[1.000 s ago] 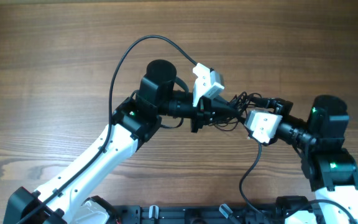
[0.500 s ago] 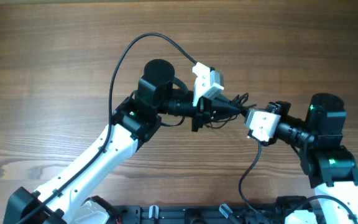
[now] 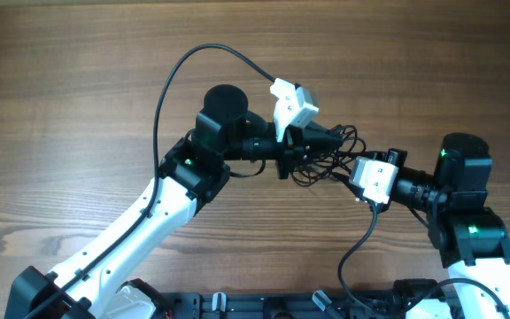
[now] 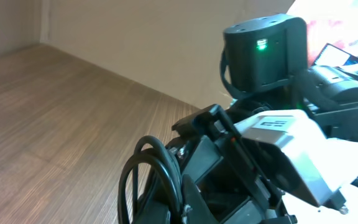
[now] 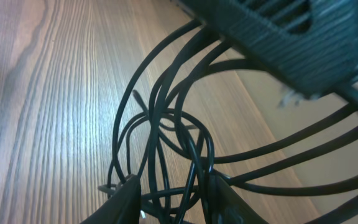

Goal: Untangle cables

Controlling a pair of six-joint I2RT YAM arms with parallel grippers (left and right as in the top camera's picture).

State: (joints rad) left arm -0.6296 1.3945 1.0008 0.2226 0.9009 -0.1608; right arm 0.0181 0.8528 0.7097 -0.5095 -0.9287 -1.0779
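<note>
Black cables (image 3: 324,161) sit bunched between the two grippers. The right gripper (image 5: 174,200) has its jaws apart, with strands running through the gap; the left gripper (image 3: 330,140) is shut on the cables. I'd say close on one strand only, then draw apart slowly — no yanking.

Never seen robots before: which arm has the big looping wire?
The left arm: its wire arcs far over the table; the right arm has a short wire curling low.
</note>
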